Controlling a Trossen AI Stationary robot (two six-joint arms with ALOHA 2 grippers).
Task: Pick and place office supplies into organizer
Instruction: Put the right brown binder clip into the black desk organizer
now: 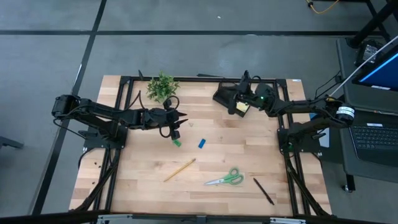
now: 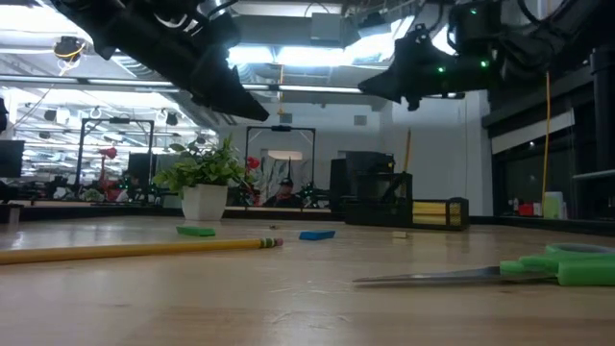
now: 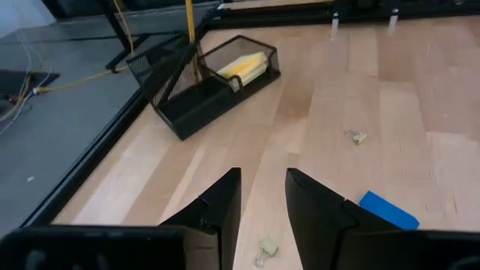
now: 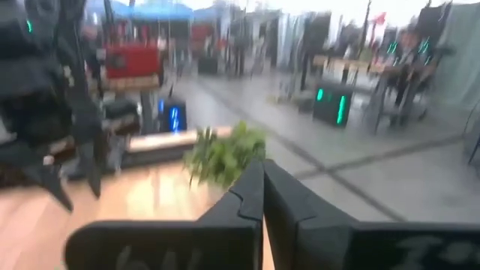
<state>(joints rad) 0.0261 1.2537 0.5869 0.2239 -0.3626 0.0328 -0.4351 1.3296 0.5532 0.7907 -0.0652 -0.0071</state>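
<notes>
Just beneath the left fingers (image 1: 175, 132) lies the green eraser (image 1: 176, 142), untouched.

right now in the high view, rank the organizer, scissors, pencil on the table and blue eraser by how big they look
1. organizer, the widest block, partly under the right arm
2. scissors and pencil: about the same length, too close to rank; the scissors are broader at the handles
3. blue eraser, clearly smallest
</notes>
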